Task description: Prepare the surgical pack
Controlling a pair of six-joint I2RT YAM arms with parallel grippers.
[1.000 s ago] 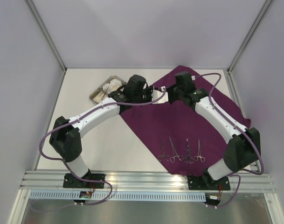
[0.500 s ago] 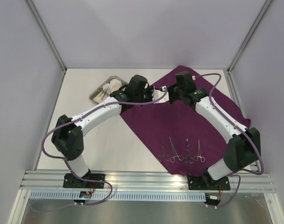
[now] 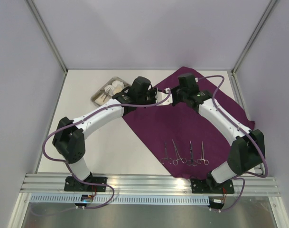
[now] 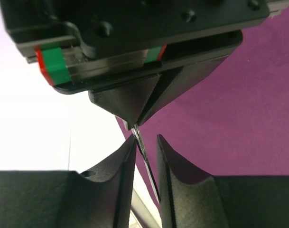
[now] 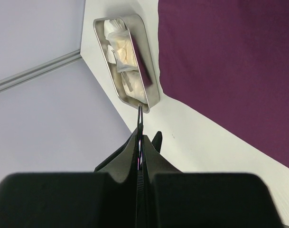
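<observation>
The dark purple cloth [image 3: 182, 123] lies spread flat over the right half of the table. Several steel clamps [image 3: 182, 154] lie in a row on its near part. The steel tray [image 3: 97, 98] with white gauze [image 3: 113, 87] stands at the back left, off the cloth. Both grippers meet tip to tip above the cloth's left edge. My right gripper [image 5: 143, 135] is shut on a thin steel instrument [image 5: 140, 116], seen edge-on. Its free end reaches between the parted fingers of my left gripper [image 4: 146, 138] and lies against the right finger.
Grey walls with metal posts close in the table at the back and sides. An aluminium rail [image 3: 149, 183] with both arm bases runs along the near edge. The cloth's right corner hangs toward the right edge [image 3: 251, 124].
The left arm's elbow has shifted slightly. Both grippers stay tip to tip at the same spot, and the clamps, tray and cloth have not moved.
</observation>
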